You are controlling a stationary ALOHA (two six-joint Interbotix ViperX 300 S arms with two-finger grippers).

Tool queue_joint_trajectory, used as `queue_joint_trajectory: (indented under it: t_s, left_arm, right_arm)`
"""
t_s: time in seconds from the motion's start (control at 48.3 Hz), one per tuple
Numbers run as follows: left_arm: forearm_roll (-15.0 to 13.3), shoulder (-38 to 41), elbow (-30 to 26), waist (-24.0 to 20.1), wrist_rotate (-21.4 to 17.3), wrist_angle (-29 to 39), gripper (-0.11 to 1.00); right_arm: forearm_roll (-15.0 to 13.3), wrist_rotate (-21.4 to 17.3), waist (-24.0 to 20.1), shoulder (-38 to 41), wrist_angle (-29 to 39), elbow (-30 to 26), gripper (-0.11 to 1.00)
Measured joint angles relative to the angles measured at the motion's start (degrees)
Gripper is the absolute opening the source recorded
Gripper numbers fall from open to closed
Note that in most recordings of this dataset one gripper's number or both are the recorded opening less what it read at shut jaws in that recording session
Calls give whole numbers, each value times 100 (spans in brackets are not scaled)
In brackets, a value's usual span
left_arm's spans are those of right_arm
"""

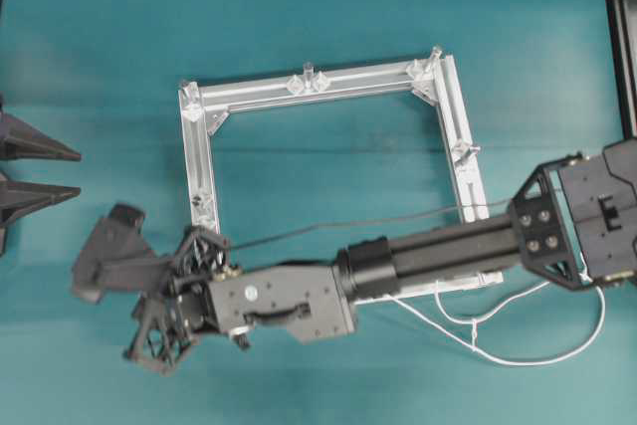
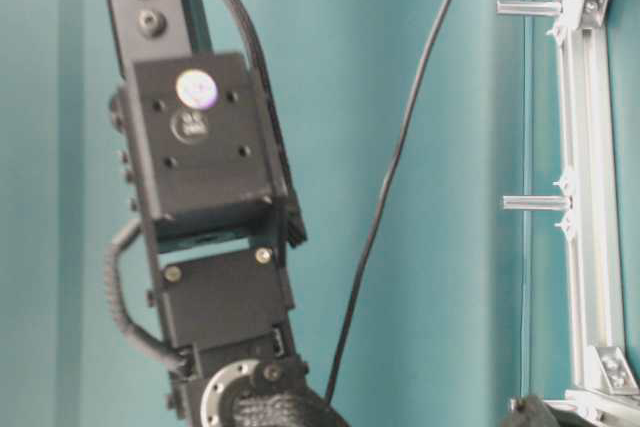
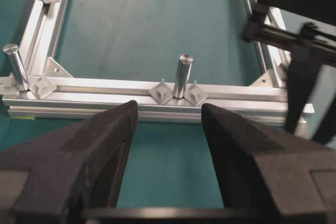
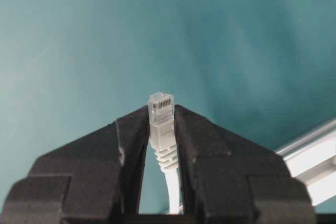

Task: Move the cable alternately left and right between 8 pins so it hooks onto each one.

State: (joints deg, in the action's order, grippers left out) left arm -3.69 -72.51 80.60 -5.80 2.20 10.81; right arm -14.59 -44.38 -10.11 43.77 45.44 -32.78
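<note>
White cable [image 4: 164,140] sits clamped between the right gripper [image 4: 160,129] pads, clear plug sticking out past the fingertips, teal table [image 4: 79,35] behind. Overhead view: right arm stretches from the right edge across the lower bar of the silver frame [image 1: 199,161], gripper at lower left just outside the frame corner. Loose cable loops lie on the table at lower right, below the arm. Pins [image 1: 308,71] stand upright on the frame's top, left and right bars, none touching the cable. Left gripper [image 3: 169,129] spread wide, nothing between its fingers, facing a pin on the near bar. Left fingertips poke in at the overhead view's left edge, well apart from the frame.
</note>
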Motion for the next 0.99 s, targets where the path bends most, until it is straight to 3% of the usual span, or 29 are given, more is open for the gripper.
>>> queue_joint_trajectory:
  t_s: [0.145,0.29,0.518,0.787,0.994]
  left_arm:
    - [0,-9,0,0,-9,0,54]
    - [0,-9,0,0,0,0,54]
    - [0,-9,0,0,0,9,54]
    - [0,-9,9,0,0,0,54]
    - [0,-9,9,0,0,0,54]
  right_arm:
    - [-185,-457,132,-9,-9,44,18]
    - [-431,-659,149,-88,-18,334,18]
    - [-519,-826,149,-633,-132,1020,18]
    - [-782,-1529,220,-1195,-554,2021,18]
    - [-879,-1688,343,-1582,-598,2769,18]
